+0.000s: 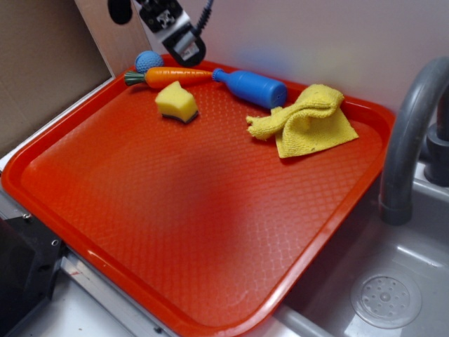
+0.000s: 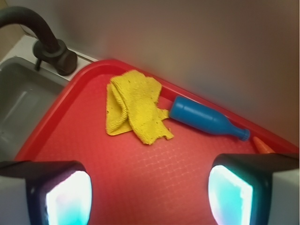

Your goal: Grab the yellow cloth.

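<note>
My claw [image 2: 149, 194] hung with its two fingers [image 2: 63, 194] spread wide apart and nothing between them, red tray showing through the gap in the wrist view. In the exterior view it [image 1: 184, 43] sat high at the far left corner of the red tray [image 1: 175, 232], above the carrot and clear of everything on the tray.

The yellow cloth [image 1: 307, 119] lay crumpled at the far right of the tray, folded over itself with one flap spread flat toward the near side, well apart from my claw. From the wrist it [image 2: 135, 107] appeared ahead of me, near the tray's rim on the sink side.

The blue bottle [image 1: 254, 87] lay on its side along the far edge, its thick end just beside the cloth, possibly touching it; I could not tell. Its neck pointed at the orange carrot [image 1: 172, 76], which lay end to end with it. A blue ball [image 1: 148, 61] sat behind the carrot's green top. The yellow sponge [image 1: 177, 102] rested just near of the carrot.

Right of the tray stood the grey faucet [image 1: 410, 133] over the sink [image 1: 393, 295].
</note>
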{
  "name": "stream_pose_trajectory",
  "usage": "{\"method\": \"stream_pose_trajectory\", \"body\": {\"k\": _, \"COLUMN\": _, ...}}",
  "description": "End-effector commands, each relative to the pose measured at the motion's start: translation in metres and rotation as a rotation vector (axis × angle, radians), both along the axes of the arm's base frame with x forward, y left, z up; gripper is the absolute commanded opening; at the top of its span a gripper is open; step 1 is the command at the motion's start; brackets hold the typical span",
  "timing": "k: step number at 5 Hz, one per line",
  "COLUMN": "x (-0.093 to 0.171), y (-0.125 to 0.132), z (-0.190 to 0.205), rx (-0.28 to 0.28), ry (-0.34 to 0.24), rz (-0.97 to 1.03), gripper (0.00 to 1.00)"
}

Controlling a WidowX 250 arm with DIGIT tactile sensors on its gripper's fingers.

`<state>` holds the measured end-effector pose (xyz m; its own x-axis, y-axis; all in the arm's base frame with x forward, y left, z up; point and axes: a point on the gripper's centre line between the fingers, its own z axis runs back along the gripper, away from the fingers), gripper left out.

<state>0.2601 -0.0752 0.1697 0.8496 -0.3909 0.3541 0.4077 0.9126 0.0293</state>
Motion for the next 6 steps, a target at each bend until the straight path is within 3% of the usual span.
{"method": "stream_pose_trajectory", "body": {"k": 1, "x": 0.002, "y": -0.003, "z": 0.016, "rx": -0.005, "ry": -0.043, "rz": 0.005, "gripper": 1.0}}
{"method": "stream_pose_trajectory", "body": {"k": 2, "x": 0.052, "y": -0.048, "z": -0.03, "rx": 0.118, "ry": -0.011, "rz": -0.048, "gripper": 1.0}}
{"method": "stream_pose_trajectory", "body": {"k": 3, "x": 0.074, "y": -0.085, "z": -0.072, "rx": 0.111, "ry": 0.057, "rz": -0.172, "gripper": 1.0}}
{"method": "stream_pose_trajectory", "body": {"k": 4, "x": 0.073, "y": -0.106, "z": -0.097, "rx": 0.159, "ry": 0.109, "rz": -0.227, "gripper": 1.0}}
{"method": "stream_pose_trajectory", "body": {"k": 5, "x": 0.075, "y": -0.105, "z": -0.106, "rx": 0.236, "ry": 0.098, "rz": -0.186, "gripper": 1.0}}
{"method": "stream_pose_trajectory", "body": {"k": 6, "x": 0.098, "y": -0.093, "z": -0.133, "rx": 0.408, "ry": 0.131, "rz": -0.007, "gripper": 0.0}}
